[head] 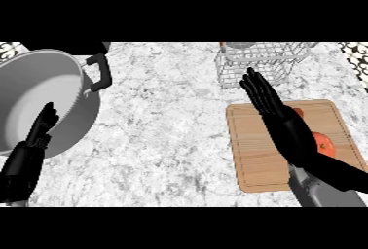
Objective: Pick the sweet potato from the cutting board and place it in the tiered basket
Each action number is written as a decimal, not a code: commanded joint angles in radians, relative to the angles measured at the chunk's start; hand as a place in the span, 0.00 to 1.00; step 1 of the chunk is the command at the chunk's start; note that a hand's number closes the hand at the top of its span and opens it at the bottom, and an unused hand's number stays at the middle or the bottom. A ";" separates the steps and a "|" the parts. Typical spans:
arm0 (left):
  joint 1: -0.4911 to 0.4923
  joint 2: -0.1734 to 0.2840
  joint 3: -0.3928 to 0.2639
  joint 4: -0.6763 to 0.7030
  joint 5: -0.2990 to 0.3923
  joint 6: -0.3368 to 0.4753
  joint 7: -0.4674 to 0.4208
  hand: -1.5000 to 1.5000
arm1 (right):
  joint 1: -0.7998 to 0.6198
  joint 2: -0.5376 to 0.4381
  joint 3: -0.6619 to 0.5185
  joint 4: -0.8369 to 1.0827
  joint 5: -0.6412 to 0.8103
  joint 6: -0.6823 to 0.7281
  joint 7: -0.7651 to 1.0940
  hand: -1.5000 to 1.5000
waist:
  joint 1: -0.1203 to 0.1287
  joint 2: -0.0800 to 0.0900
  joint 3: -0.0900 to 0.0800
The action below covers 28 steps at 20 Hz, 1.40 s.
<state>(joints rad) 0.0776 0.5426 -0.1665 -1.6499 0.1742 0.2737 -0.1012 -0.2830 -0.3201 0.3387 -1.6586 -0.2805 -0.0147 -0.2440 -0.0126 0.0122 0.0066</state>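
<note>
A wooden cutting board (251, 155) lies on the counter at the right. An orange sweet potato (325, 144) rests on its right half, mostly hidden behind my right arm. My right hand (271, 104) hangs over the board's upper part with its fingers straight, pointing up toward the wire tiered basket (260, 62) at the top right. The hand is open and holds nothing. My left hand (37, 133) stays open at the lower left, fingers up, in front of a pot.
A large grey pot (43, 92) with a black handle (101, 74) fills the upper left. Marbled counter spreads between the pot and the board. Something orange shows inside the basket's top edge.
</note>
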 commanded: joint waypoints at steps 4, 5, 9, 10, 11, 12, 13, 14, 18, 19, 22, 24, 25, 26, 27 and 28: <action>-0.059 -0.074 -0.006 -0.015 -0.001 0.049 0.032 0.50 | 0.106 -0.044 -0.385 0.072 -0.280 0.002 -0.096 1.00 | -0.039 -0.006 -0.001; -0.063 -0.114 -0.021 -0.012 -0.009 0.079 0.021 0.50 | 0.107 -0.046 -0.457 0.092 -0.322 -0.014 -0.110 1.00 | -0.068 -0.002 0.002; -0.086 -0.156 -0.052 -0.034 0.002 0.090 0.050 0.50 | 0.125 -0.006 -0.578 0.267 -0.435 -0.125 0.015 0.00 | -0.055 0.015 0.000; -0.076 -0.150 -0.037 -0.022 0.013 0.086 0.052 0.50 | 0.132 0.032 -0.579 0.232 -0.590 0.013 0.045 0.00 | -0.056 0.004 0.002; -0.085 -0.170 -0.064 -0.018 -0.008 0.102 0.059 0.50 | 0.136 0.035 -0.567 0.235 -0.650 0.108 0.062 0.00 | -0.055 0.002 0.003; -0.092 -0.176 -0.074 -0.028 -0.019 0.108 0.058 0.50 | 0.178 -0.003 -0.598 0.269 -0.687 0.220 0.042 0.00 | -0.054 0.001 0.003; -0.117 -0.190 -0.089 -0.022 -0.023 0.116 0.095 0.50 | 0.200 -0.018 -0.611 0.273 -0.713 0.282 0.041 0.00 | -0.043 -0.004 0.000; -0.133 -0.198 -0.091 0.000 -0.028 0.112 0.086 0.50 | 0.200 -0.081 -0.649 0.317 -0.733 0.375 0.038 0.00 | -0.034 -0.003 -0.001; -0.210 -0.233 -0.118 0.027 -0.082 0.156 0.149 0.50 | 0.313 -0.224 -0.724 0.349 -0.702 0.551 0.012 0.00 | -0.031 -0.008 -0.004; -0.174 -0.252 -0.132 0.049 -0.079 0.146 0.105 0.50 | 0.353 -0.237 -0.728 0.364 -0.670 0.587 -0.008 0.00 | -0.027 -0.008 -0.005; -0.159 -0.216 -0.104 -0.011 -0.060 0.138 0.142 0.50 | 0.400 -0.400 -0.734 0.314 -0.461 0.566 -0.015 0.00 | -0.032 -0.010 -0.006; -0.135 -0.225 -0.130 -0.011 -0.083 0.143 0.120 0.50 | 0.399 -0.503 -0.720 0.255 -0.347 0.532 0.018 0.00 | -0.026 -0.010 -0.010; -0.115 -0.231 -0.123 0.010 -0.077 0.140 0.084 0.50 | 0.410 -0.546 -0.725 0.238 -0.304 0.550 0.013 0.00 | -0.027 -0.008 -0.012; -0.161 -0.220 -0.119 0.004 -0.079 0.135 0.130 0.50 | 0.402 -0.585 -0.717 0.214 -0.235 0.530 0.013 0.00 | -0.030 -0.006 -0.010; -0.139 -0.224 -0.103 0.008 -0.061 0.134 0.113 0.50 | 0.428 -0.611 -0.727 0.198 -0.198 0.537 0.002 0.00 | -0.030 -0.009 -0.011; -0.136 -0.234 -0.125 -0.013 -0.076 0.144 0.123 0.50 | 0.407 -0.665 -0.718 0.143 -0.148 0.500 0.043 0.00 | -0.021 -0.011 -0.013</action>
<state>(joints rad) -0.0743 0.3273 -0.2725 -1.7164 0.0897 0.4215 -0.0154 0.1087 -0.8357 -0.3773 -1.4294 -0.5941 0.5070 -0.2299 -0.0377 -0.0089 0.0060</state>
